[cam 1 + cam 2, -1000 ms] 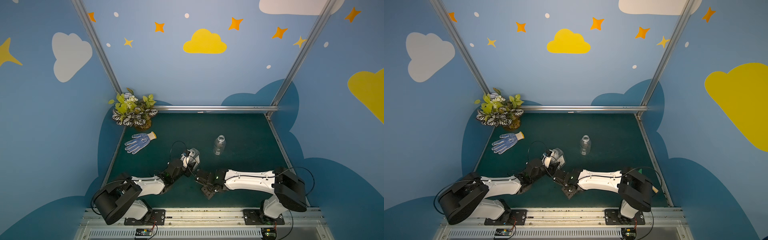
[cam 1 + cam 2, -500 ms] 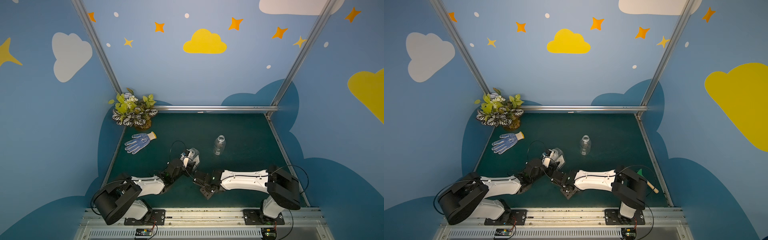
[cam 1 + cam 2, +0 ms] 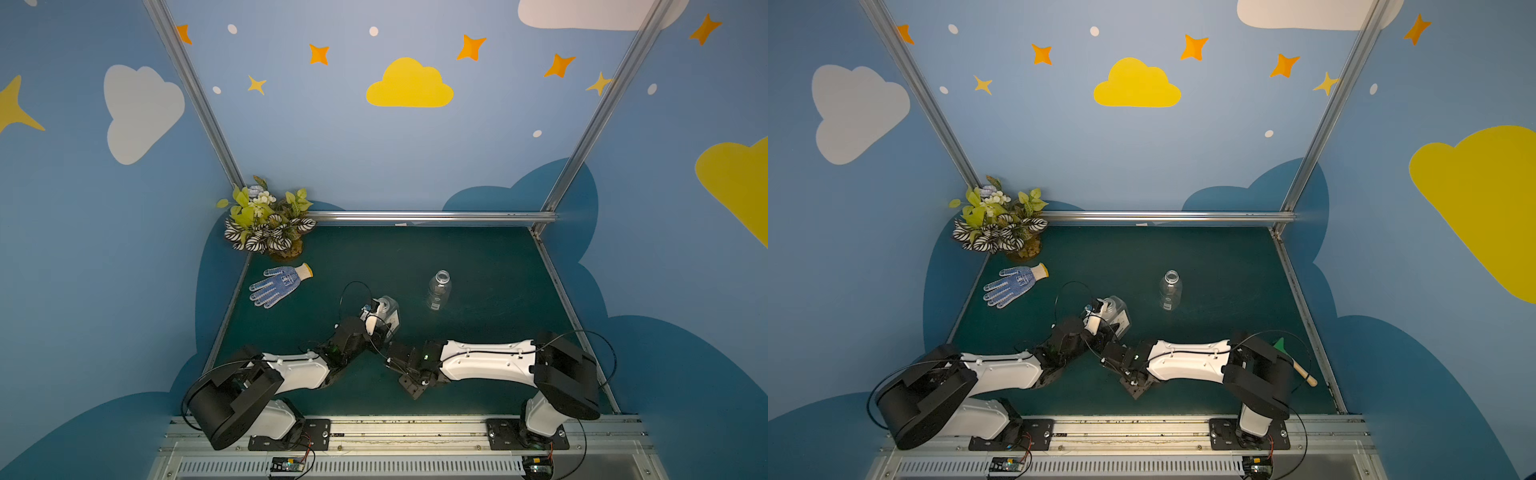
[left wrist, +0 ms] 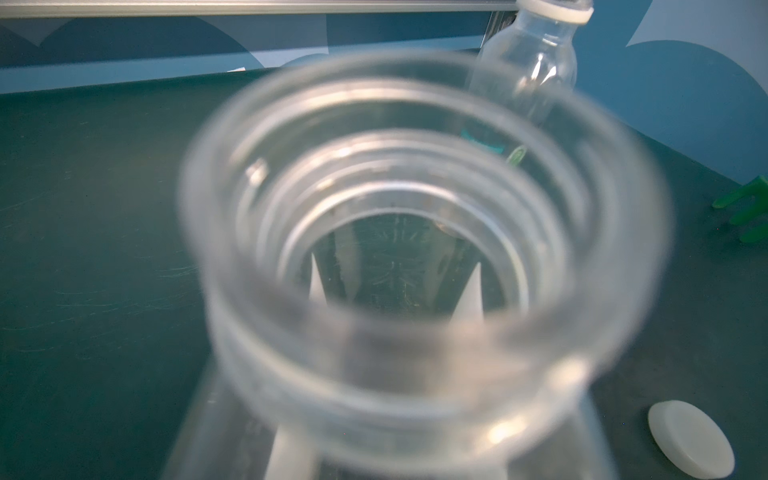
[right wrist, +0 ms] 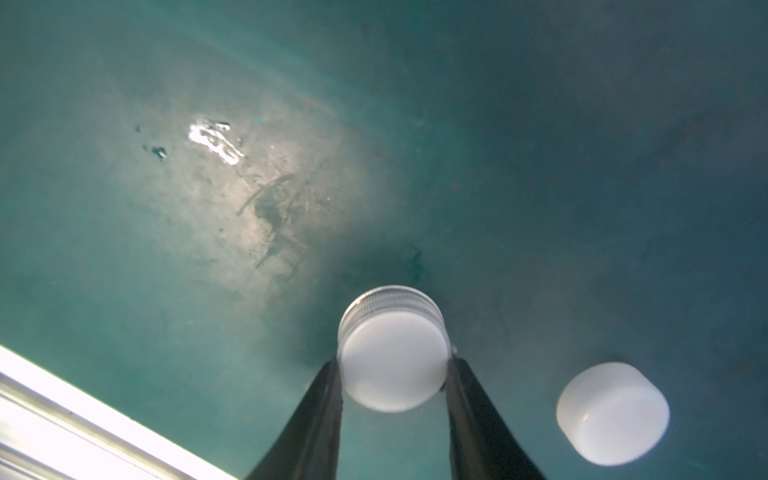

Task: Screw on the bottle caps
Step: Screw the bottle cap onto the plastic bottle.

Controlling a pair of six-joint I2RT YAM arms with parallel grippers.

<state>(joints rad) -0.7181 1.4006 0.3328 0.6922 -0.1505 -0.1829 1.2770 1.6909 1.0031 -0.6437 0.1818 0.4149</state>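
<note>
Step in hand: cap pick-up. The right gripper (image 5: 392, 360) is clamped across a ribbed white cap (image 5: 392, 332) down at the green counter (image 5: 166, 257), lifted or not I cannot tell, with the second cap (image 5: 613, 413) just beside it. The left gripper (image 3: 375, 319) is closed round the rectangular bottle (image 3: 388, 309), neck bare, and the round bottle (image 3: 439, 289) stands uncapped, well apart. Next move, as I judge it: raise the cap, carry it over the held bottle's neck, seat it level, then twist, minding cross-threading.

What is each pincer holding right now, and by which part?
Right pincer: white cap, across its ribbed side. Left pincer: rectangular bottle, by its body below the neck.
</note>
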